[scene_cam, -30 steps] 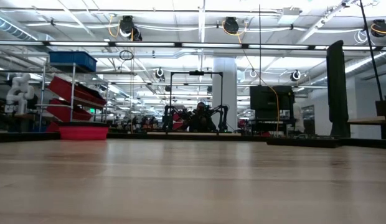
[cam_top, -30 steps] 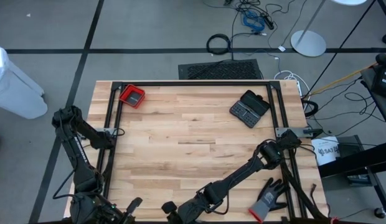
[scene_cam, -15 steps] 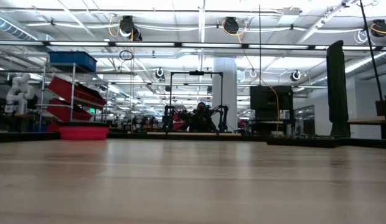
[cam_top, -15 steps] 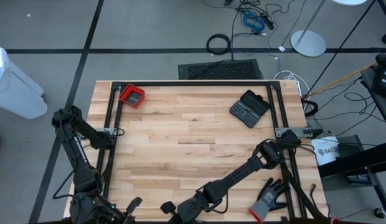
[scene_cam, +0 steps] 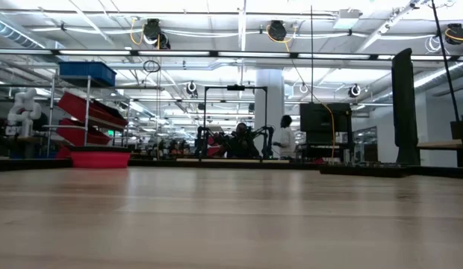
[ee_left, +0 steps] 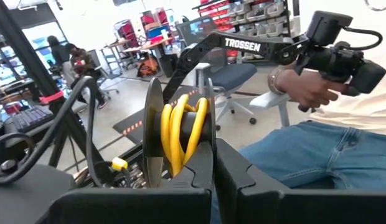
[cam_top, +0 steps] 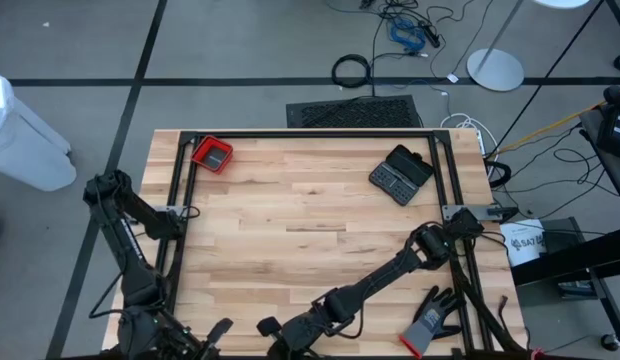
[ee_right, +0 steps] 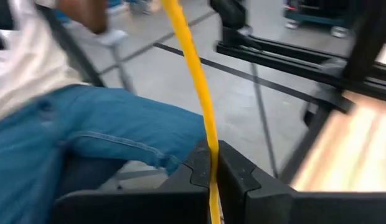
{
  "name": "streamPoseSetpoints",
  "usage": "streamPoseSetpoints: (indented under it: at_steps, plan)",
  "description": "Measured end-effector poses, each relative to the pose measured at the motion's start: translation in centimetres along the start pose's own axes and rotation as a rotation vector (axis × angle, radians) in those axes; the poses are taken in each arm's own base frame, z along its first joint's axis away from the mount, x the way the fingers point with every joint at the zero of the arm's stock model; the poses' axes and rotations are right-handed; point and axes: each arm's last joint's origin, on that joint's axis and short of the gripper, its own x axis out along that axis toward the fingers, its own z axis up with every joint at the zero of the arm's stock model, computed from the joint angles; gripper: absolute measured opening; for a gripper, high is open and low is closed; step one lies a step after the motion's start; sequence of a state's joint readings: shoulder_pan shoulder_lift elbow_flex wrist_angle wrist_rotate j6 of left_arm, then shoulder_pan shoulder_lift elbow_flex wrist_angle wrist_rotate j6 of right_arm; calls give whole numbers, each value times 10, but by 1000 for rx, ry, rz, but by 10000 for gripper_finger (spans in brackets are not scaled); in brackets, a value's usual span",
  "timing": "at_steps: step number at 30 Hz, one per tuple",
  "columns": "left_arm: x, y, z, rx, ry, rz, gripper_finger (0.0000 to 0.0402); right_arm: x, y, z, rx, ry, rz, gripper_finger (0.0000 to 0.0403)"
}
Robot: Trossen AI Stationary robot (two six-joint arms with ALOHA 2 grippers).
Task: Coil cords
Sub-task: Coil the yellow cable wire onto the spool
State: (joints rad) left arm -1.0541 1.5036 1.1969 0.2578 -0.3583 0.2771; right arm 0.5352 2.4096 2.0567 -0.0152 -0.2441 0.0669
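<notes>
Wooden table [cam_top: 310, 230], pale planks, black frame rails along its edges. On it: red bin [cam_top: 212, 154] at about 10 o'clock, black case [cam_top: 400, 174] lying open at about 2 o'clock, grey-black glove [cam_top: 431, 320] at about 5 o'clock, beside the right frame rail.

Both arms reach to the 6 o'clock edge. Left gripper [cam_top: 212, 335] at about 7 o'clock, right gripper [cam_top: 273, 331] just beside it, nearer centre.

Left wrist view: left gripper's fingers [ee_left: 199, 171] are pressed together on the rim of a black spool's disc; yellow cord [ee_left: 177, 134] is looped in several turns around the spool between its two discs. A person's hand [ee_left: 302, 87] holds a black device in the background; blue jeans below it.

Right wrist view: right gripper [ee_right: 213, 186] is clamped on a single strand of yellow cord [ee_right: 193, 68], which runs taut away from the fingertips. Blue jeans close behind.

Floor around the table: grey with dark lines; a ring of black cable [cam_top: 352, 71] and a blue cable bundle [cam_top: 408, 32] at 12 o'clock, black mat [cam_top: 355, 112] against the table's far edge.

Low view: bare wood surface, red bins [scene_cam: 93, 112] on shelving, a person [scene_cam: 284, 138] standing far back.
</notes>
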Motion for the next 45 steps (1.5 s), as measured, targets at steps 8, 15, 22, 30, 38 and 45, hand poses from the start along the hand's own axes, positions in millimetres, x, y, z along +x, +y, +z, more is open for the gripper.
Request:
streamPoseSetpoints:
  at_steps: [8, 15, 22, 30, 38, 45]
  plan:
    - [17, 10, -14, 0, -8, -82, 2, -4, -17, -4, 17, 40, -250, 1]
    - [19, 9, -17, -7, -22, -172, 2, -17, -18, 4, 17, 84, -375, 0]
    - [19, 8, -20, -4, -3, -193, 2, -35, -15, 23, 6, 63, -546, 0]
    - [18, 7, -25, -43, 20, -217, 2, -51, 3, 45, -55, 14, -706, 0]
    - [25, 14, -32, -45, 33, -203, 2, -51, 12, 47, -95, 16, -767, 0]
    - [35, 25, -43, -47, 57, -165, 2, -51, 12, 46, -87, 20, -761, 0]
